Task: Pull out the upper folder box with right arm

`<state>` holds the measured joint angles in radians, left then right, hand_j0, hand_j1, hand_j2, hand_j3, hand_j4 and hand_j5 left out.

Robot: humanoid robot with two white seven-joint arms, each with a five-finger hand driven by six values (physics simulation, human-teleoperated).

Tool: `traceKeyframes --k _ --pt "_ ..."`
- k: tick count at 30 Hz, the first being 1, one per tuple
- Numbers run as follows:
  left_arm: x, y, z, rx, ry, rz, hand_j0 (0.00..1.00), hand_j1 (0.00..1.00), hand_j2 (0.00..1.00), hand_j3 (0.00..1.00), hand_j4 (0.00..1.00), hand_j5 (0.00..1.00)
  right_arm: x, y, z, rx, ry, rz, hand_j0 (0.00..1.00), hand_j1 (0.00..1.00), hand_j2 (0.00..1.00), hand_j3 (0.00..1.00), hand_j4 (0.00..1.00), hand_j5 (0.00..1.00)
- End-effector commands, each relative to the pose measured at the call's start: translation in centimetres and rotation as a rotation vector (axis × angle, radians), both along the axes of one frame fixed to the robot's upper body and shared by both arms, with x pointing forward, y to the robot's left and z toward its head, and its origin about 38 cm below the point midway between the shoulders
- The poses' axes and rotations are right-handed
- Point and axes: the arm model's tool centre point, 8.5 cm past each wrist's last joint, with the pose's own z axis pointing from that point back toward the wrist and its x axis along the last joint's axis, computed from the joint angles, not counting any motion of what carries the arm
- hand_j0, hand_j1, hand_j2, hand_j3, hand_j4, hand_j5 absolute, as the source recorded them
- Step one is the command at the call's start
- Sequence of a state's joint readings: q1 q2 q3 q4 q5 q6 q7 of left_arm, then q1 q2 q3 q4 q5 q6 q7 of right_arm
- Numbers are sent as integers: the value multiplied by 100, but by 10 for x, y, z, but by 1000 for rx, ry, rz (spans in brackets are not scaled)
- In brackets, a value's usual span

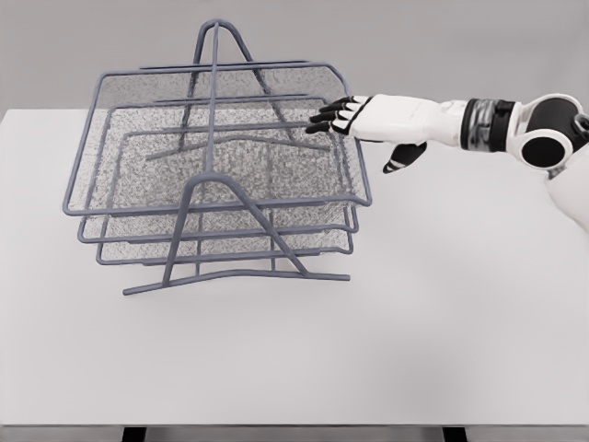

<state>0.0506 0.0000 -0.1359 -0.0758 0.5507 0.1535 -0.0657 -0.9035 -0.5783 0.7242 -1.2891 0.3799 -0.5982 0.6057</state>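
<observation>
A grey wire-mesh rack (217,175) with three stacked trays stands on the white table, left of centre. Its upper tray (147,101) is the largest and juts toward the left and front. My right hand (345,120) reaches in from the right and sits against the right rear side of the rack, level with the upper tray's rim. Its black fingertips (322,116) point left, stretched out along the wire, and the thumb (402,159) hangs down apart. The fingers hold nothing that I can see. My left arm does not show.
The white table (460,313) spreads wide in front and to the right of the rack. The rack's A-shaped frame legs (230,276) rest on the table at the front. A plain grey wall lies behind.
</observation>
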Motion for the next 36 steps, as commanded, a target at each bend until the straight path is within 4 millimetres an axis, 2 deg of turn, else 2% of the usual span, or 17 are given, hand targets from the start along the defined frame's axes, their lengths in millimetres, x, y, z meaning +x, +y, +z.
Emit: traceKeyframes --k 1,5,7,10,12,14,17,20,24,27,29,33,34,36 --pt "0 0 0 0 1 -1 100 100 100 100 100 100 0 -23 -1 -71 -19 -33 100 100 100 100 100 100" --pt "0 0 0 0 1 -1 100 100 100 100 100 100 0 -58 8 -102 -31 -96 100 100 100 100 100 100" --pt "0 0 0 0 1 -1 100 100 100 100 100 100 -1 -64 9 -112 -31 -107 100 100 100 100 100 100" --pt "0 0 0 0 1 -1 100 100 100 100 100 100 -4 -93 12 -148 -30 -157 100 100 100 100 100 100" --pt "0 0 0 0 1 -1 100 100 100 100 100 100 -6 -100 13 -159 -30 -170 100 100 100 100 100 100" --pt "0 0 0 0 1 -1 100 100 100 100 100 100 -12 -126 12 -167 -23 -220 100 100 100 100 100 100" --pt "0 0 0 0 1 -1 100 100 100 100 100 100 -16 -141 12 -172 -20 -252 100 100 100 100 100 100" --pt "0 0 0 0 1 -1 100 100 100 100 100 100 -23 -171 22 -214 -26 -306 100 100 100 100 100 100" --pt "0 0 0 0 1 -1 100 100 100 100 100 100 -25 -182 26 -222 -30 -328 100 100 100 100 100 100" --pt "0 0 0 0 1 -1 100 100 100 100 100 100 -28 -196 39 -211 -56 -363 100 100 100 100 100 100" --pt "0 0 0 0 1 -1 100 100 100 100 100 100 -31 -205 59 -121 -92 -394 100 100 100 100 100 100" --pt "0 0 0 0 1 -1 100 100 100 100 100 100 -34 -197 73 -51 -111 -362 100 100 100 100 100 100" --pt "0 0 0 0 1 -1 100 100 100 100 100 100 -37 -188 76 -48 -123 -334 100 100 100 100 100 100" --pt "0 0 0 0 1 -1 100 100 100 100 100 100 -57 -135 84 -38 -156 -158 100 100 100 100 100 100"
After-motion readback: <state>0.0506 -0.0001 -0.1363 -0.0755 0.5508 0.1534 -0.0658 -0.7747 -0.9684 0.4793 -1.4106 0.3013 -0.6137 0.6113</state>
